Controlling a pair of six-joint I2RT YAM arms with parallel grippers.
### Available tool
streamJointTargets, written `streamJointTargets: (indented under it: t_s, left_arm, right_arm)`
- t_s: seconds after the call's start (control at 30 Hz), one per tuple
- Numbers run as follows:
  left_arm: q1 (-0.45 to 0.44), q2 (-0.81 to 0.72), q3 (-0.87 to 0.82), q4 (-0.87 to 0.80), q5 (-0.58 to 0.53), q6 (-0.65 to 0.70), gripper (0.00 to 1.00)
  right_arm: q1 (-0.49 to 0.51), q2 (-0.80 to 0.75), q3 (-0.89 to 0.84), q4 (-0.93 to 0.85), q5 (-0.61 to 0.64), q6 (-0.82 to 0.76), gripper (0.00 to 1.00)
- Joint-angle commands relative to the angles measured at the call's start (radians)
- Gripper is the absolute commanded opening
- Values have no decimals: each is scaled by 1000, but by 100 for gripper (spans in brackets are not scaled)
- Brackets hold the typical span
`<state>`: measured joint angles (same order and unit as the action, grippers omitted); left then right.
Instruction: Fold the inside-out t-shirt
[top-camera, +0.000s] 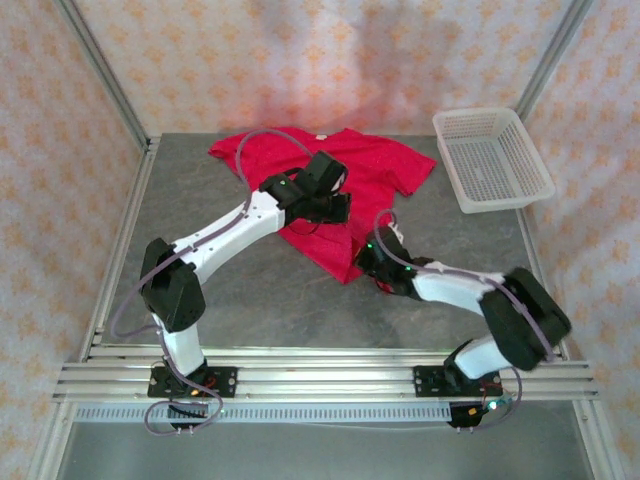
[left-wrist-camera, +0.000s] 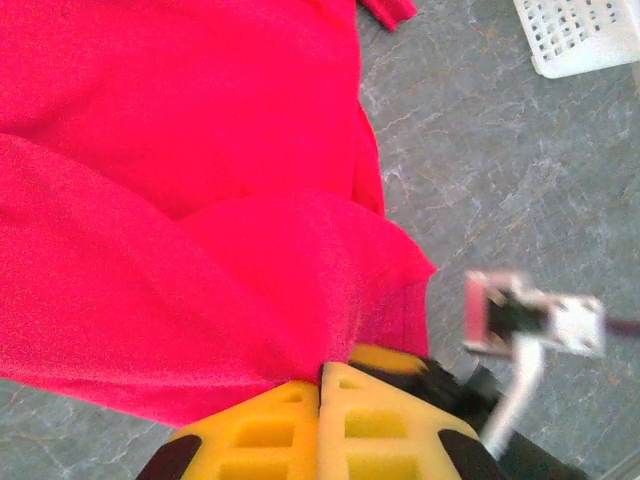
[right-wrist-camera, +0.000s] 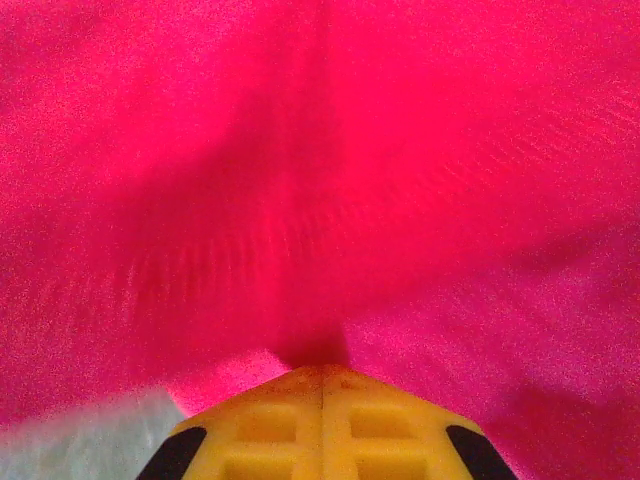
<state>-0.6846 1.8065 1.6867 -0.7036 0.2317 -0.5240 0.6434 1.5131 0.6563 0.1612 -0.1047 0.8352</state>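
Folding barely begun: inside-out t-shirt (top-camera: 385, 165) lies mostly flat on counter (top-camera: 240, 290).
Clamped on its cloth are left end effector (left-wrist-camera: 320, 366) and right end effector (right-wrist-camera: 322, 368); every fold seems left to do.

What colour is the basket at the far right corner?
White; the basket shows best in the top external view.

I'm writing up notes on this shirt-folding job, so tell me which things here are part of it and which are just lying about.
Part of the job:
red t-shirt, mostly flat on the table
left gripper, shut on its cloth
right gripper, shut on its cloth

Just lying about:
white basket, empty, at the table's far right corner
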Motion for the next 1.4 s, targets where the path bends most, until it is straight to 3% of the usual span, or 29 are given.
streamJointTargets:
  t_s: [0.0,0.1,0.2,0.4,0.53,0.67,0.77,0.9,1.03,1.13,1.3,1.37]
  left_arm:
    - [12,-79,45,-61,-3,-5,0]
    - [17,-122,48,-72,0,-5,0]
    - [17,-161,72,-85,2,-27,0]
    - [-7,-216,133,-61,43,-67,0]
    - [-15,-241,150,-28,73,-87,0]
    - [-24,-248,174,-5,89,-107,0]
    - [-34,-244,197,16,103,-127,0]
    - [-50,-256,228,22,123,-145,0]
    - [-50,-307,245,-2,108,-133,0]
    - [-48,-349,233,-17,56,-116,0]
    - [-19,-369,182,-18,61,-116,0]
    - [0,-374,150,-9,70,-120,0]
  right_arm:
    - [0,112,124,220,101,-5,0]
    - [-16,190,214,245,189,-9,0]
    - [-48,266,330,228,186,7,1]
    - [-51,448,568,151,90,40,39]
    - [-51,547,647,168,49,94,47]
    - [-36,639,806,60,52,106,59]
    - [-4,715,961,-76,123,96,75]
    - [24,864,1241,-357,215,119,84]
    - [32,1066,1582,-732,255,199,85]
    - [34,1188,1754,-895,230,256,85]
    - [33,1230,1776,-914,188,278,76]
    - [33,1220,1758,-900,184,264,63]
